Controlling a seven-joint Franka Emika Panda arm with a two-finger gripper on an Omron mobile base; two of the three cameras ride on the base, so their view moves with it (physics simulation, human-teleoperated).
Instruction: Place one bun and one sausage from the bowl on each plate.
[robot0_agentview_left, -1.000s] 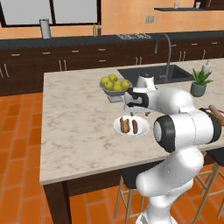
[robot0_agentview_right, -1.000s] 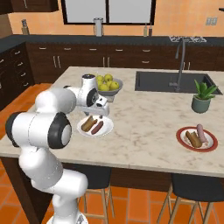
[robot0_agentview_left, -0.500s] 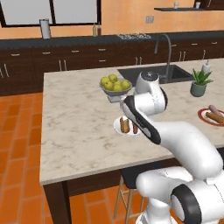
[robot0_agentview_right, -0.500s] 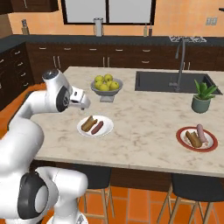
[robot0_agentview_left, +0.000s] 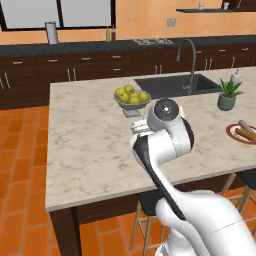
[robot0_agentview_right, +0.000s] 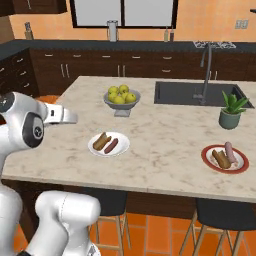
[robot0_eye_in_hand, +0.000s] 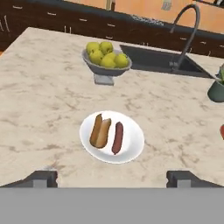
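Note:
A white plate (robot0_eye_in_hand: 131, 151) lies on the marble island with a bun (robot0_eye_in_hand: 100, 130) and a sausage (robot0_eye_in_hand: 117, 138) side by side on it. My gripper (robot0_eye_in_hand: 112, 179) hangs open above and short of this plate, on the near side, its fingertips (robot0_eye_in_hand: 41, 178) wide apart with nothing between them. The same plate (robot0_agentview_right: 120, 150) sits mid-counter in the right base view. Farther right, the red-rimmed plate (robot0_agentview_right: 241, 167) carries a bun (robot0_agentview_right: 220, 158) and a sausage (robot0_agentview_right: 229, 149). In the left base view that plate (robot0_agentview_left: 231, 131) is at the right edge. The bowl is in view.
A pale bowl of yellow-green fruit (robot0_agentview_right: 121, 96) stands behind the white plate. A potted plant (robot0_agentview_right: 231, 112) sits beside the sink (robot0_agentview_right: 192, 93) with its tall tap (robot0_agentview_right: 205, 60). My arm's white body (robot0_agentview_left: 165, 135) covers the counter's middle in the left base view.
My arm has pulled back and up from the white plate toward the island's near edge. The bun and sausage stay on that plate. The jaws stand open.

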